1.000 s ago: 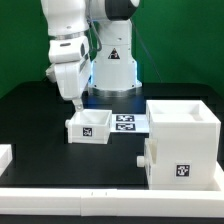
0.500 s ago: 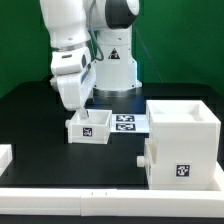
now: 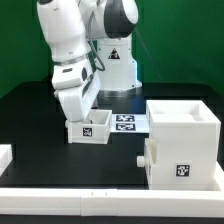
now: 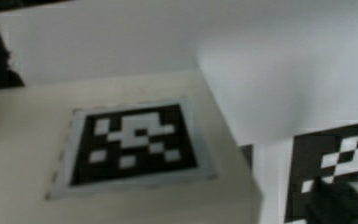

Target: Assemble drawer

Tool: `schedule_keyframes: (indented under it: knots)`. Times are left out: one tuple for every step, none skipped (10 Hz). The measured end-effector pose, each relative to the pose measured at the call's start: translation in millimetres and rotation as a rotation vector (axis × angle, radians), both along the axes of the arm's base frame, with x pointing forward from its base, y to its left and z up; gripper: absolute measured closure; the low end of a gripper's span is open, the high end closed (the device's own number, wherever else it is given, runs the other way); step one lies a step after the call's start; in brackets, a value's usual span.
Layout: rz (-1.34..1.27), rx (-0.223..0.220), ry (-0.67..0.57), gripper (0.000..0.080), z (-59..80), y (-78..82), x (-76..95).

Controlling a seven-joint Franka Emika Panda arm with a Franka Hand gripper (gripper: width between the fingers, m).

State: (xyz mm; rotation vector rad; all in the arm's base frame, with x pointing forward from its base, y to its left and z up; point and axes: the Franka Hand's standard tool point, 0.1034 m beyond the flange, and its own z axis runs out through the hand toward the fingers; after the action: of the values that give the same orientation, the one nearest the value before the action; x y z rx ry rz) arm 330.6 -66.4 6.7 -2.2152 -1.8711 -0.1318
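A small white open-top tray (image 3: 90,128) with a tag on its front stands on the black table at the centre. My gripper (image 3: 84,117) has come down onto its near-left wall, the fingertips dipping into the tray. In the wrist view the tray's floor tag (image 4: 140,146) and a white wall (image 4: 274,90) fill the picture, with a dark fingertip (image 4: 346,194) beside the outer tag (image 4: 345,150). The jaws look apart, astride the wall. The large white casing (image 3: 182,120) stands at the exterior view's right, with a knobbed tray (image 3: 180,165) low at its left side.
The marker board (image 3: 126,122) lies flat between the small tray and the casing. A white rail (image 3: 100,197) runs along the table's front edge, and a white block (image 3: 5,156) sits at the exterior view's left edge. The robot base (image 3: 115,70) stands behind.
The arm has swung toward the exterior view's right and lowered. The gripper went from above the tray's left rear corner down onto the tray. The tray has not moved.
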Motion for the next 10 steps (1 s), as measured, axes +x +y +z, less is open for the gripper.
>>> schedule_keyframes:
  knots:
    - [-0.001,0.000,0.001,0.0271,-0.1,0.1,-0.1]
    - [-0.001,0.000,0.001,0.0406,-0.2,0.1,-0.2]
    - [-0.002,0.000,0.001,0.0590,-0.2,0.1,-0.2]
    - [-0.003,0.000,0.001,0.0590,-0.3,0.2,-0.3]
    - [-0.003,-0.001,-0.001,0.0717,0.0,-0.2,0.5]
    - [0.001,-0.002,-0.002,0.0758,0.3,-0.1,0.9]
    - [0.025,0.002,-0.002,0.0758,1.9,-2.1,3.1]
    - [0.033,0.010,-0.001,0.0758,9.6,-6.5,17.3]
    - [0.043,0.011,-0.015,0.0762,18.6,-4.7,34.4]
    - [0.051,0.005,-0.024,0.0762,28.7,-1.8,45.8]
